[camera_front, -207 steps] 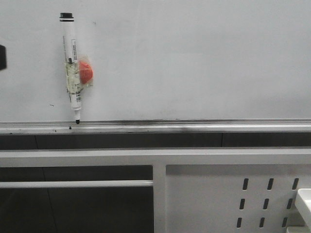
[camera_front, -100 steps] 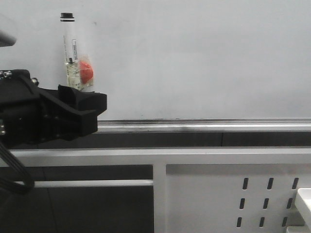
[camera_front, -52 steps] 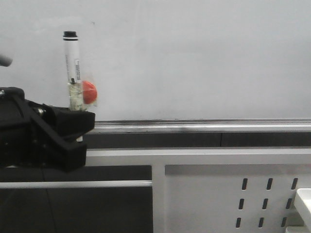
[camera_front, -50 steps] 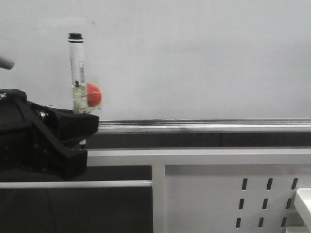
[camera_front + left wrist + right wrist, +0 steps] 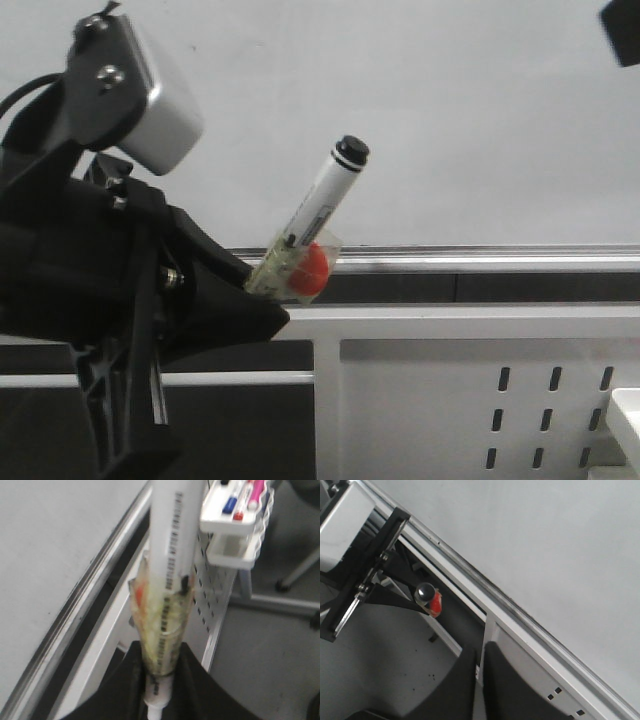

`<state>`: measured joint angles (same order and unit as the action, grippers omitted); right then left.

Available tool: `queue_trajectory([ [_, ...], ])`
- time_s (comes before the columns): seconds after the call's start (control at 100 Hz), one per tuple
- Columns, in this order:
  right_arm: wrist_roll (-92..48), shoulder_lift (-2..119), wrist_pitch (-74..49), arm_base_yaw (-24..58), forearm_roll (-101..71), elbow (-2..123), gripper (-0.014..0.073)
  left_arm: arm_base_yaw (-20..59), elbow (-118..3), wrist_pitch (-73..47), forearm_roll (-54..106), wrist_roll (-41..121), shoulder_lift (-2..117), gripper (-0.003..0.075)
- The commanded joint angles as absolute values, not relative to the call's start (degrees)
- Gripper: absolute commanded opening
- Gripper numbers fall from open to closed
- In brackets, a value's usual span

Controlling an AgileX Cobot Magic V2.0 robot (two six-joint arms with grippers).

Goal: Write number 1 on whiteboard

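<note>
Because the left gripper (image 5: 255, 300) has its jaws clamped on the marker (image 5: 318, 212) near the writing end, the capped end tilts up and right, off the whiteboard (image 5: 470, 130), which carries no number 1. The right gripper (image 5: 479, 667) hangs clear, jaws nearly together, empty.
</note>
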<state>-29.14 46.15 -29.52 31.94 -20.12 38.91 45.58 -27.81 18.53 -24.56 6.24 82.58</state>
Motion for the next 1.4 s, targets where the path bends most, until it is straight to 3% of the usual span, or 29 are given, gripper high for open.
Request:
queue_trajectory([
  [0.0,-32.16,50.65,-26.16,33.59,-20.23,43.46,0.0041,46.93,-33.23,8.59,-26.29,6.36,78.22,-0.001],
  [0.09,-32.4,54.57,-26.28,36.92,-20.13,45.98,0.019,48.16,-35.22,3.32,-26.53,6.25,76.21,-0.001],
  [0.19,-32.4,57.92,-26.17,40.79,-18.41,48.29,0.0423,48.64,-36.18,1.33,-27.5,6.36,74.3,-0.001],
  [0.26,-32.4,59.66,-26.3,43.43,-15.97,49.82,0.049,48.64,-36.31,0.0,-29.47,6.36,73.21,-0.001],
  [0.44,-32.4,62.47,-22.21,47.34,-13.45,51.65,0.0484,48.64,-36.39,-1.81,-31.74,6.36,70.9,-0.001],
  [1.07,-32.4,69.42,-12.75,47.52,-12.88,52.14,0.0481,48.64,-36.39,-1.8,-31.74,6.36,66.09,-0.001],
  [1.14,-32.4,69.42,-12.75,47.52,-12.88,52.14,0.044,48.64,-36.39,-1.93,-31.74,6.36,66.09,-0.001],
  [1.21,-32.4,69.42,-12.64,47.52,-12.88,52.14,0.0344,48.64,-36.39,-1.93,-31.74,6.36,66.09,-0.001],
  [1.28,-32.4,69.42,-12.41,47.52,-12.88,52.14,0.0207,48.64,-36.39,-2.01,-31.74,6.36,66.09,-0.001],
  [1.39,-32.4,69.42,-12.41,47.52,-12.88,52.14,-0.0078,48.64,-36.39,-2.05,-31.74,6.36,66.09,-0.001],
])
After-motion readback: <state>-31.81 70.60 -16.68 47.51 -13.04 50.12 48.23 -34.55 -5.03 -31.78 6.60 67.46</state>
